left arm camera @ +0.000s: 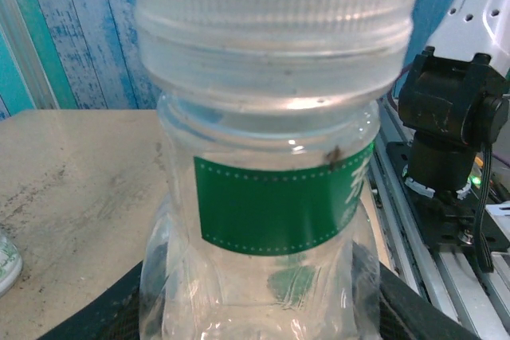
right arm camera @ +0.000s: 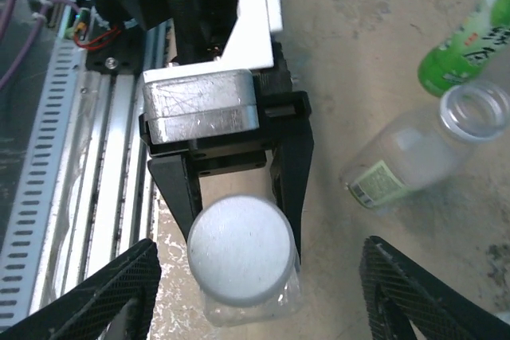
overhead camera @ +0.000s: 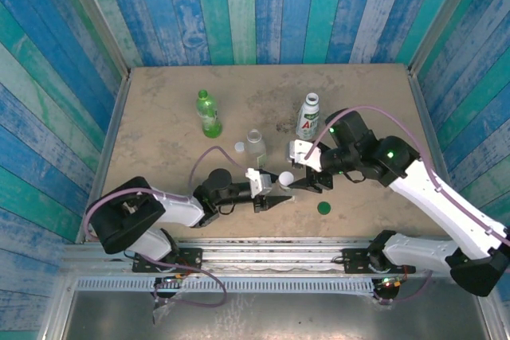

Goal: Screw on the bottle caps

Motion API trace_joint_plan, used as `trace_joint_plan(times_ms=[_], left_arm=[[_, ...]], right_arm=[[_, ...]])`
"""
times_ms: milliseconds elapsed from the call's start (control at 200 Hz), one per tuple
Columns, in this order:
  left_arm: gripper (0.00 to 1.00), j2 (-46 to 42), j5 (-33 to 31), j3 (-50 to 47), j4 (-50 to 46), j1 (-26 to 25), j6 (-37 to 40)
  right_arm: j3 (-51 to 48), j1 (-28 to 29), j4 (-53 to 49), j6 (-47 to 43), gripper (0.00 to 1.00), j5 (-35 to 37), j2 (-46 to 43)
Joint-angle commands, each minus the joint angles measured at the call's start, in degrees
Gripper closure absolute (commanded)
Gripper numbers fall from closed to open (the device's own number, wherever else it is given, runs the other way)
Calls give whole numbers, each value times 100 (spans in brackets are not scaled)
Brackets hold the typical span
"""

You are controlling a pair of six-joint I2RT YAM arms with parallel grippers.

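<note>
Blue plank walls (overhead camera: 255,5), tan table (overhead camera: 159,157); left claw (right arm camera: 239,224) tight around capped clear bottle (left arm camera: 271,220), right claw (overhead camera: 305,181) agape

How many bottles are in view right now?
4: a green bottle far left, a white labelled bottle far right, an uncapped clear bottle between them, and a capped clear bottle in the left gripper.

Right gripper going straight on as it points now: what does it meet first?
Most likely the white cap on the clear bottle that the left gripper holds; depth is unclear.
</note>
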Motion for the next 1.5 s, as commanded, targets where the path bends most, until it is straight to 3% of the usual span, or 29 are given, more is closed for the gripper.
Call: trace_joint_plan(times_ms=[0, 80, 295, 561, 736, 891, 1031, 1242, 1352, 1497], left_arm=[[47, -356, 149, 94, -166, -7, 46], [47, -368, 140, 95, -150, -5, 16], [48, -411, 133, 110, -166, -9, -80], [49, -488, 100, 131, -165, -5, -119], [49, -492, -299, 194, -73, -4, -228], [49, -448, -1058, 469, -183, -4, -213], [49, -250, -1597, 875, -349, -6, -326], [49, 68, -1958, 1269, -288, -5, -601], [49, 94, -1911, 1243, -320, -11, -529], [50, 6, -1390, 1182, -711, -4, -222]], right_arm=[[205, 39, -357, -436, 35, -422, 215], [303, 41, -435, -388, 41, -541, 367], [365, 54, -596, -466, 42, -640, 621], [449, 52, -613, -443, 63, -485, 710], [414, 52, -542, -150, 65, -160, 677], [-15, 52, 70, 876, 65, 632, 425], [-519, 80, 880, 2471, 70, 1623, 116], [-952, 602, 1207, 4615, 81, 3985, -204], [-841, 690, 1041, 4564, 76, 4169, -291], [-873, 692, 1389, 3706, 49, 3318, -641]])
